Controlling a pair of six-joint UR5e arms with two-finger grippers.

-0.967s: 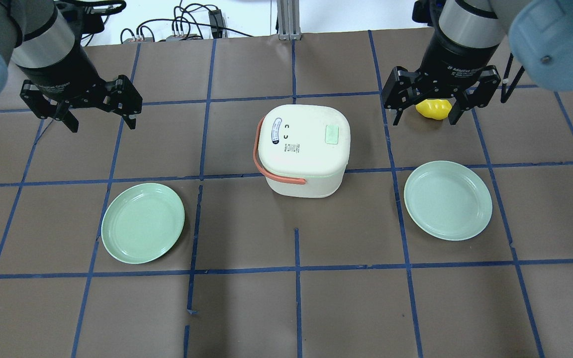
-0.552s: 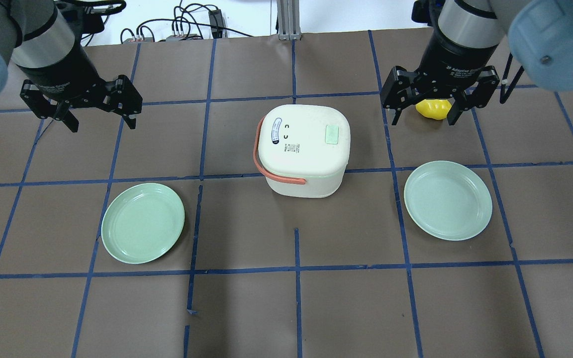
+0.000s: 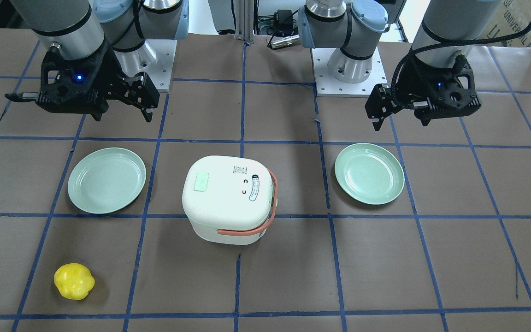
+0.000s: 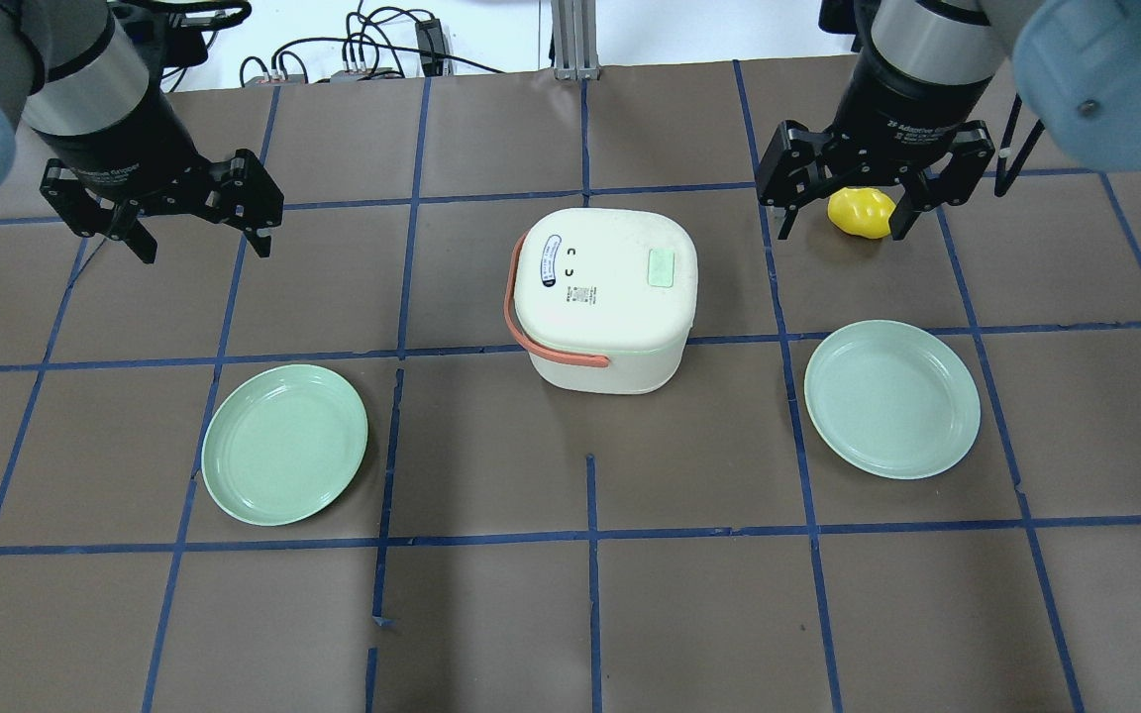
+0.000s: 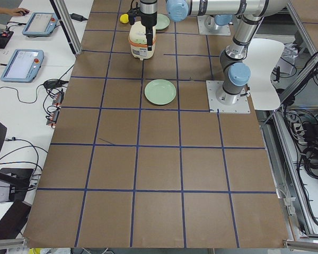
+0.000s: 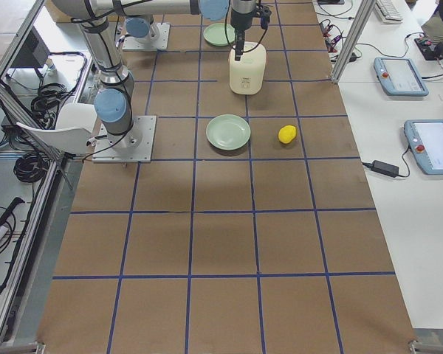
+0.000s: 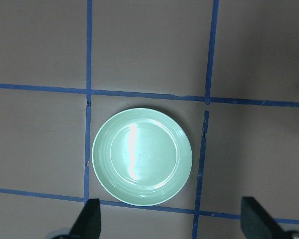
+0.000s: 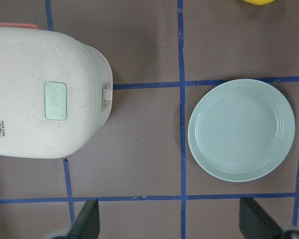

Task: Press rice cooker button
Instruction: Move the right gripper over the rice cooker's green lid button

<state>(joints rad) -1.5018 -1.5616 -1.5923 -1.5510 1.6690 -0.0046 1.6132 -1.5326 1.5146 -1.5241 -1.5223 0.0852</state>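
Pale-green button (image 4: 662,267) sits atop the rice cooker (image 4: 602,297) at counter centre. Right tool (image 4: 836,213), spread and empty at two o'clock, is best pressed together first, then lowered squarely.

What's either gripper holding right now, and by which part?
Nothing. The left gripper and right gripper are both open and empty, above the table; the rice cooker is untouched.

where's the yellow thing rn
In the overhead view the yellow object lies on the table's far right, beyond the right plate, below the open right claw.
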